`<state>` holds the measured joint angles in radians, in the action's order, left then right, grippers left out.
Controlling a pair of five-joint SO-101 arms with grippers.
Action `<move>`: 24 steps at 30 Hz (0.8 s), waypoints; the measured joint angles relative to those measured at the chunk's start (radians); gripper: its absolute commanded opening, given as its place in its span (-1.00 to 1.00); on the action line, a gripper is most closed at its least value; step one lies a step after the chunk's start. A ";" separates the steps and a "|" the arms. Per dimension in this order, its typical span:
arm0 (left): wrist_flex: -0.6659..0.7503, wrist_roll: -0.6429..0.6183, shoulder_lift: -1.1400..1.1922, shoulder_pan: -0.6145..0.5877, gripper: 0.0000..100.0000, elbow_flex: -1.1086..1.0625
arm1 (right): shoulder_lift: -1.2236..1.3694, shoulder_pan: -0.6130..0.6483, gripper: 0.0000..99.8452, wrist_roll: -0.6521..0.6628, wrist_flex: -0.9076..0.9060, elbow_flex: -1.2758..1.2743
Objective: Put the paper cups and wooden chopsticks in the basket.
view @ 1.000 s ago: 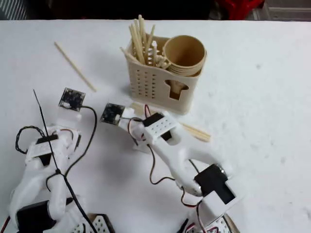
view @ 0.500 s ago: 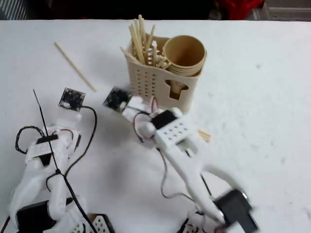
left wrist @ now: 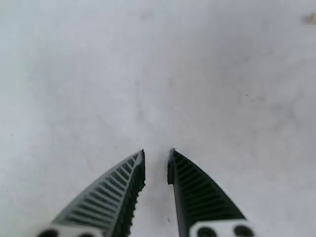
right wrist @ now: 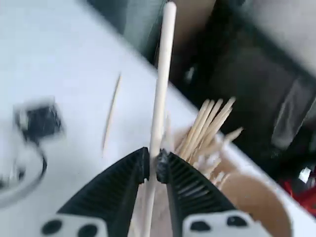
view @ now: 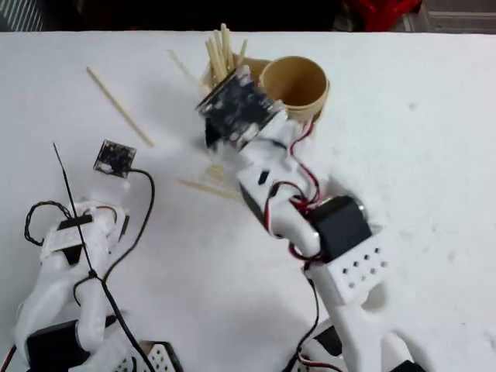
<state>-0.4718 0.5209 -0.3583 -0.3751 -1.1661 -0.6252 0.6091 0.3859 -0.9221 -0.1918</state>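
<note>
the right arm's jaws (right wrist: 157, 158) are clenched on a pale wooden chopstick (right wrist: 163, 74), gripped partway along. its long axis runs straight out ahead of the jaws, not yet tipped down. just beyond and below the jaws stands the beige perforated plastic basket (view: 253, 64). it already holds a fanned bundle of wooden chopsticks (right wrist: 207, 128) and, beside that, a nested stack of tan paper cups (view: 296, 81). the coming release seems to turn on this: the stick's free end overshoots the basket's mouth, so the wrist probably has to pitch the stick upright over the bundle side before letting go, or it could lie across the rim.

a loose chopstick (view: 120, 106) lies slantwise on the white worktop (view: 418, 155), well left of the basket and nearer the left arm. more lie on the worktop in front of the basket, just beside the right arm.

the left arm's jaws (left wrist: 156, 158) hang over bare worktop, parted by a narrow slit and holding nothing.
</note>
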 measured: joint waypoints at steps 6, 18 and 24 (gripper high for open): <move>0.000 0.000 0.000 0.000 -0.80 0.000 | 0.163 -0.002 -0.96 -0.074 0.222 0.183; 0.000 0.000 0.000 0.000 -0.80 0.000 | 0.419 -0.031 -0.96 -0.074 0.690 0.192; 0.000 0.000 0.000 0.000 -0.80 0.000 | 0.445 -0.089 -0.80 -0.081 0.697 0.166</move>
<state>-0.4718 0.5209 -0.3583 -0.3751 -1.1661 -0.1803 0.5201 0.3046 -0.2256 -0.0261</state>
